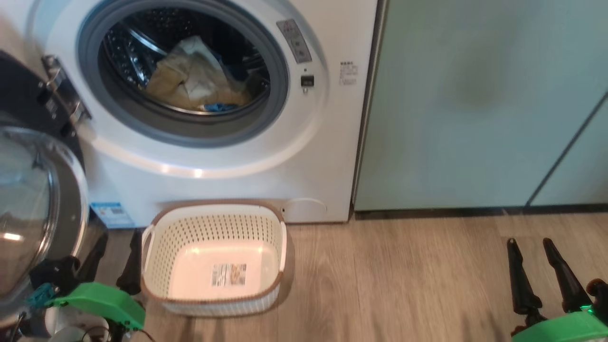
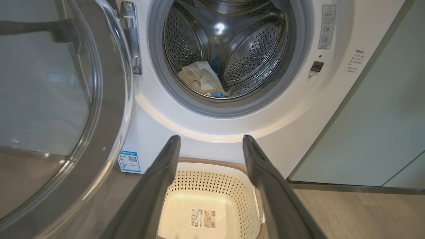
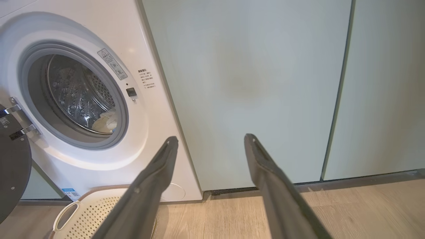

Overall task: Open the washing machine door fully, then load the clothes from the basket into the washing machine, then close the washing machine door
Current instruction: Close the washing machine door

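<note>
Clothes (image 2: 199, 78) lie in the drum (image 2: 255, 49) beyond the wide-open, empty left gripper (image 2: 211, 138) beside the basket (image 2: 212, 181).

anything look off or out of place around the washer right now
Nothing stands out. The washing machine door hangs open on the left, the basket sits upright and empty on the floor before the washing machine, and the clothes lie inside the drum.
</note>
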You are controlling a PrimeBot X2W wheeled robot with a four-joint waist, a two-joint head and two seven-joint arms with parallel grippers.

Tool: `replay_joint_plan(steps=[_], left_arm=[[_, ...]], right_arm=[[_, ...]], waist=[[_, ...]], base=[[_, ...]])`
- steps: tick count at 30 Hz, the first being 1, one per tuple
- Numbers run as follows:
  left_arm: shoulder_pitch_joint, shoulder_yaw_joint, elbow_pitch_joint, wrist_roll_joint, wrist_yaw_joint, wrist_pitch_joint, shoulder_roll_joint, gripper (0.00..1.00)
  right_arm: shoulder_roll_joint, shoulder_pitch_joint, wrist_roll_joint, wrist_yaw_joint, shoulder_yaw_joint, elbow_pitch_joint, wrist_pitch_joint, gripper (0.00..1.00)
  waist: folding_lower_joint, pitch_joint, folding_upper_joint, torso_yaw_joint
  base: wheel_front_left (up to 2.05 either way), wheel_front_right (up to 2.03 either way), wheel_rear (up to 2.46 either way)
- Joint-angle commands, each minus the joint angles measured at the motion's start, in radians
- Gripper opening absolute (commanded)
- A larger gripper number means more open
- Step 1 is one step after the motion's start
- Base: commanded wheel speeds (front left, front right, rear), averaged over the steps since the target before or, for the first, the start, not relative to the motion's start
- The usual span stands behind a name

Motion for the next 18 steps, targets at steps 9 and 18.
replay_joint_plan(steps=[9, 18], left_arm=[[-0.05, 0.051, -0.034, 0.017, -0.001, -0.009, 0.026, 1.0], [-0.053, 0.058, -0.027, 0.002, -0.001, -0.009, 0.02, 1.0]], right_arm=[[-0.008, -0.024, -0.002, 0.0, 0.014, -0.033, -0.007, 1.0], [-0.008, -0.026, -0.001, 0.0, 0.013, -0.032, -0.007, 1.0]], waist=[[0.0, 0.003, 0.0, 0.004], [0.0, 0.004, 0.0, 0.007]], base=[[-1.3, 1.3, 0.0], [-0.14, 0.14, 0.0]])
